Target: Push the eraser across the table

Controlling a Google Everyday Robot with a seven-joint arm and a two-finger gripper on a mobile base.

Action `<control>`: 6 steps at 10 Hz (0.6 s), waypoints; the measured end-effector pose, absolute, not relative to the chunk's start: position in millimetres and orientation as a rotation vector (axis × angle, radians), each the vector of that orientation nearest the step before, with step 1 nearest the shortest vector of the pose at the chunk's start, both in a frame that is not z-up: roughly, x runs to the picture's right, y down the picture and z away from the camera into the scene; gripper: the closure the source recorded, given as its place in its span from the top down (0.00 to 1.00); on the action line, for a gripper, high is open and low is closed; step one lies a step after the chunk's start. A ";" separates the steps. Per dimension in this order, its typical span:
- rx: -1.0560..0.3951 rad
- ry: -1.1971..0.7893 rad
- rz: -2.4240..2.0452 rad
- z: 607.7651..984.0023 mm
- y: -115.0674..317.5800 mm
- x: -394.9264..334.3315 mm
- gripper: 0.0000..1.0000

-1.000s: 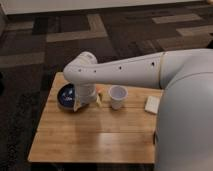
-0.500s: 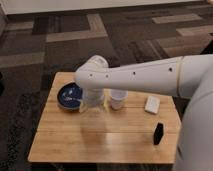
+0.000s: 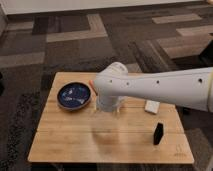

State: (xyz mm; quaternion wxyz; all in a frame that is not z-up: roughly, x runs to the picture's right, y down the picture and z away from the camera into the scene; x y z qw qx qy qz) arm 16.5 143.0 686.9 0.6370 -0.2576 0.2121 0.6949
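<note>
The eraser (image 3: 158, 133) is a small black upright block near the table's front right corner. The table (image 3: 100, 142) is a light wooden plank top. My white arm reaches in from the right across the middle of the table. My gripper (image 3: 111, 105) hangs at its end just right of a blue bowl, well to the left of the eraser and farther back. It is not touching the eraser.
A dark blue bowl (image 3: 74, 96) sits at the back left of the table. A flat white block (image 3: 152, 106) lies at the right, behind the eraser. A small orange item (image 3: 91, 84) shows beside the bowl. Patterned carpet surrounds the table.
My arm has swung away from the table's front right corner, uncovering more of the eraser. The gripper end has moved right, away from the bowl. The eraser has not moved.
</note>
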 end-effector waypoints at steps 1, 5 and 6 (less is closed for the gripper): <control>-0.597 0.493 1.587 687.5 147.2 27.1 0.65; -0.601 0.496 1.595 689.2 150.3 38.2 0.65; -0.602 0.494 1.592 689.1 150.2 36.4 0.65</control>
